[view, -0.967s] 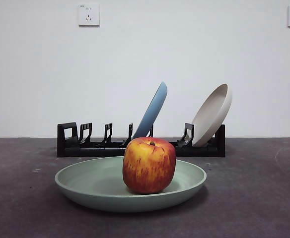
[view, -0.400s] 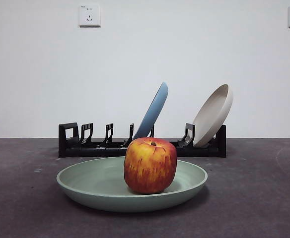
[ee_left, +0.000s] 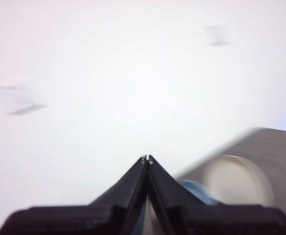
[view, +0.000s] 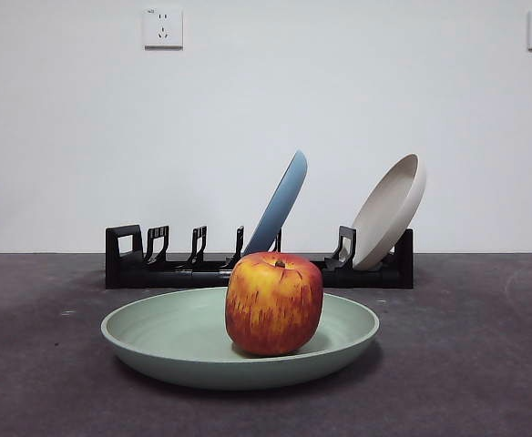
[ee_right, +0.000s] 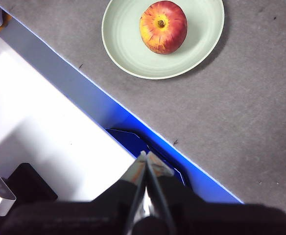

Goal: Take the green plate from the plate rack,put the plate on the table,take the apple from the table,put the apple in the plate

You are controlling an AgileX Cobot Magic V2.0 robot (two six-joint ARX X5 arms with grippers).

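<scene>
The apple (view: 274, 303) sits in the green plate (view: 157, 337), which lies flat on the table (view: 466, 364) in front of the plate rack (view: 157, 264). The right wrist view shows the apple (ee_right: 163, 26) in the plate (ee_right: 123, 44) from above. My right gripper (ee_right: 146, 157) is shut and empty, high above the table's edge, well away from the plate. My left gripper (ee_left: 146, 159) is shut and empty, raised and facing the wall. Neither arm shows in the front view.
A light blue plate (view: 280, 202) and a cream-white plate (view: 389, 211) lean in the rack. The left wrist view shows both, blurred, the cream-white one (ee_left: 233, 181) clearer. A blue-edged white surface (ee_right: 50, 132) borders the table. Wall sockets (view: 162, 27) are behind.
</scene>
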